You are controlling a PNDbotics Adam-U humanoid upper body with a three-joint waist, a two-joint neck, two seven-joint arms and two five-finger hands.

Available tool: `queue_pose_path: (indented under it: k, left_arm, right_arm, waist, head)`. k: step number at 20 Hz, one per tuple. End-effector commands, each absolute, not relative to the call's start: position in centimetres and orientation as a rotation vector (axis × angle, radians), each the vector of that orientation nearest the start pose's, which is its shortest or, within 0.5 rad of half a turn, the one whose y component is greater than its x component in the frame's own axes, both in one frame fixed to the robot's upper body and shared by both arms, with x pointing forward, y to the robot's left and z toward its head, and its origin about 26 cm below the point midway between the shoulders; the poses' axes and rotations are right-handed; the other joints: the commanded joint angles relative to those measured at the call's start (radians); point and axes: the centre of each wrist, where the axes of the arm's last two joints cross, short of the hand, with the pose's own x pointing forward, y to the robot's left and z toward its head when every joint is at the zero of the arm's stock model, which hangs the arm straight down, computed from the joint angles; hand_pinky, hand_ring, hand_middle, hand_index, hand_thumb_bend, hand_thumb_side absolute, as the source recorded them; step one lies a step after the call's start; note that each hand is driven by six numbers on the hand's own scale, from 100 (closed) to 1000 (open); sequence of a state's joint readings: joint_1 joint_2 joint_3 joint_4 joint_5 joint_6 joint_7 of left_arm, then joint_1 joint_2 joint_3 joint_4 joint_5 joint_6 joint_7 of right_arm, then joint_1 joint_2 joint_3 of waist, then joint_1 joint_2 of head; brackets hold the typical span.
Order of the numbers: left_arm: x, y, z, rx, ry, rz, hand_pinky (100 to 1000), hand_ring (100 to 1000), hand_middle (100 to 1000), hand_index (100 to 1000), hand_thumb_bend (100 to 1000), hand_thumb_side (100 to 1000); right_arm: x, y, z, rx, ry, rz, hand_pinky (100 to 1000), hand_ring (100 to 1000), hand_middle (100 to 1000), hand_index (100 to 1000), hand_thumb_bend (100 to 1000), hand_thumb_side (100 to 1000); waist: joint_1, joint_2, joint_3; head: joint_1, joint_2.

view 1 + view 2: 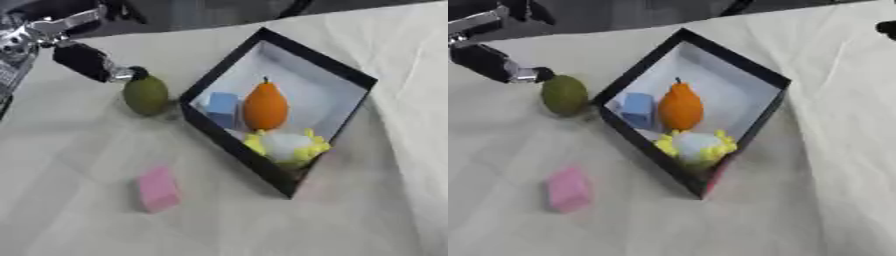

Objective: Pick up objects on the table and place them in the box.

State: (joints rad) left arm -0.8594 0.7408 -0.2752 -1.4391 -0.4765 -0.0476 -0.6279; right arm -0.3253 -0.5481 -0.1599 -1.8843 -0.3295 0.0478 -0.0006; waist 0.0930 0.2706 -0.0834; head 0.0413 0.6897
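A black box (229,61) with a white floor lies askew at the middle of the cloth-covered table. Inside it are an orange pear-shaped fruit (265,106), a blue block (222,108) and a white ball ringed with yellow (285,144). A green round fruit (145,94) stands on the cloth just left of the box. My left hand (131,73) comes in from the upper left and its tip is well above that fruit. A pink block (158,189) lies alone nearer the front left. A small dark part, maybe of my right hand (887,28), shows at the right edge.
The table wears a cream cloth (376,210) with soft folds. A dark strip runs along the far edge (201,15). Silver and black arm links (35,35) fill the upper left corner.
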Motion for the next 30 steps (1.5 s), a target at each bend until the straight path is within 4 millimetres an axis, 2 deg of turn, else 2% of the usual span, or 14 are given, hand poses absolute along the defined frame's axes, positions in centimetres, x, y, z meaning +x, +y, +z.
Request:
queue_pose_path:
  k: [1, 5, 11, 19, 30]
  left_arm:
    - [41.1, 31.3, 30.4, 0.747, -1.413, -1.622, 875, 892, 821, 862, 588, 420]
    - [42.1, 32.3, 29.8, 0.767, -1.347, -1.652, 872, 890, 818, 856, 665, 414]
    - [43.5, 32.9, 28.6, 0.82, -1.314, -1.661, 870, 895, 831, 888, 711, 438]
    - [44.8, 33.6, 27.1, 0.838, -1.333, -1.599, 870, 898, 832, 887, 704, 449]
    - [45.9, 32.8, 26.2, 0.802, -1.344, -1.609, 866, 895, 829, 881, 690, 459]
  right_arm:
    - [30.7, -34.3, 24.1, -0.179, -2.211, 0.266, 909, 741, 828, 919, 100, 523]
    - [30.7, -34.3, 24.1, -0.177, -2.211, 0.268, 910, 741, 828, 919, 100, 523]
    - [30.8, -34.1, 24.2, -0.17, -2.217, 0.272, 910, 741, 828, 920, 100, 523]
    - [30.9, -33.9, 24.4, -0.16, -2.227, 0.275, 910, 742, 829, 919, 100, 523]
    - [31.0, -33.5, 24.7, -0.142, -2.239, 0.283, 911, 742, 830, 920, 100, 523]
  waist:
    - [-0.016, -0.032, -0.002]
    - [-0.019, -0.025, -0.004]
    - [-0.02, -0.015, -0.018]
    - [-0.02, 0.003, -0.039]
    - [-0.02, 0.022, -0.051]
  head:
    - [0.006, -0.01]
    - [0.01, -0.021]
    - [0.018, -0.038]
    - [0.021, -0.051]
    - [0.047, -0.056]
